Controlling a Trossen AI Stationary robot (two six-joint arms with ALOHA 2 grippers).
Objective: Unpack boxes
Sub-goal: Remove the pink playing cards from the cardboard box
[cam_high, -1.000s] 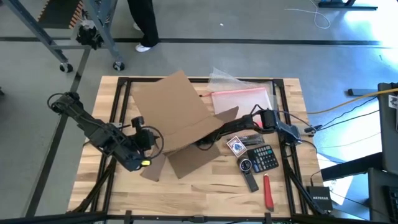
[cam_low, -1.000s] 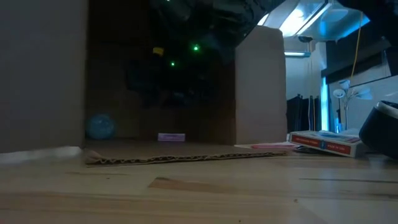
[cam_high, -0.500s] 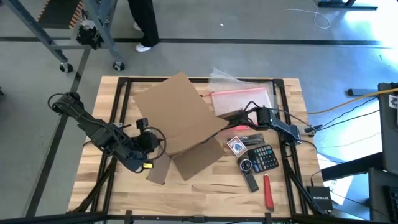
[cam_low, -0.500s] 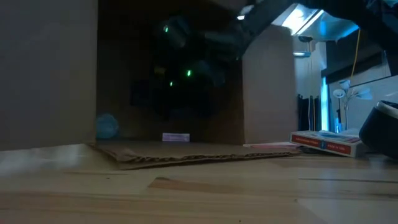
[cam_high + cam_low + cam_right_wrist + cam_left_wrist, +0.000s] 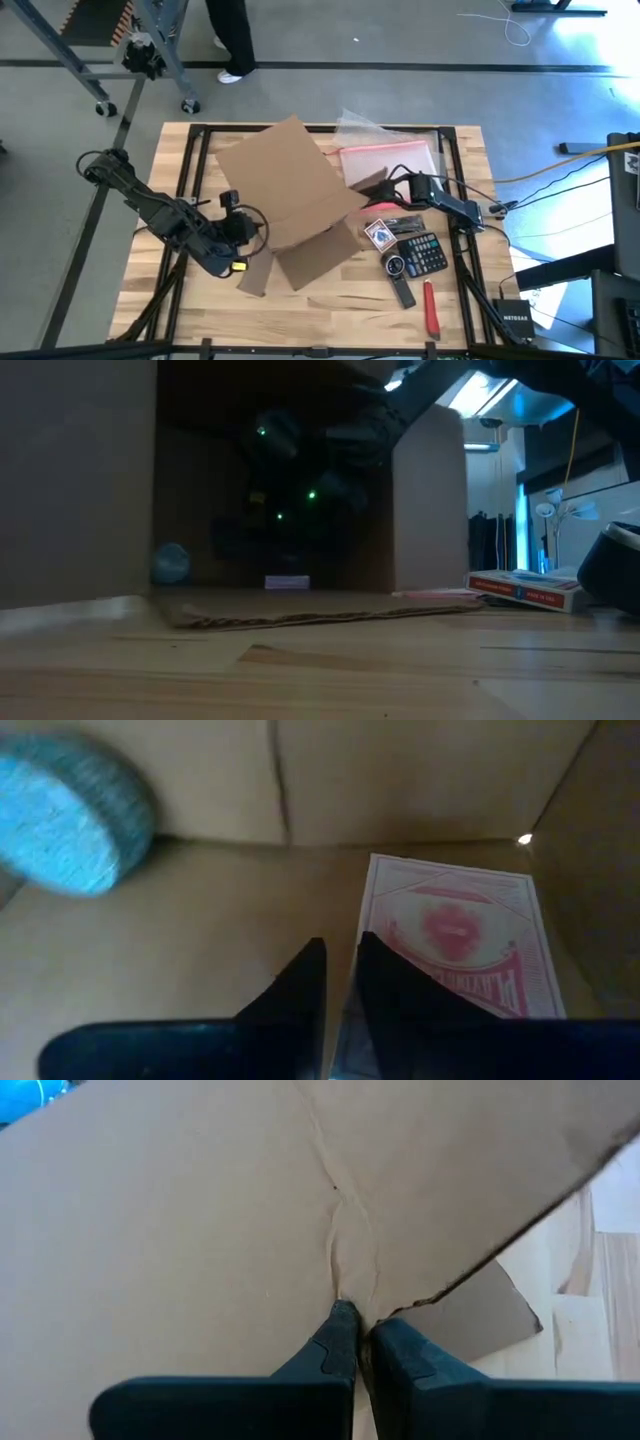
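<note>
right gripper (image 5: 338,982) inside box (image 5: 290,190) | jaws nearly together on card pack (image 5: 450,935) edge (grip unconfirmed) | left gripper (image 5: 358,1342) pinched box wall

A pale wooden slatted table (image 5: 330,310) with a black metal frame stands on a grey concrete floor (image 5: 400,50). At 11 o'clock, a grey metal cart on castor wheels (image 5: 150,60) stands beside a person's dark trouser legs (image 5: 232,35). At 3 o'clock, a yellow cable (image 5: 560,165) crosses the floor. Bright ceiling lights (image 5: 490,390) glow across the room.
</note>
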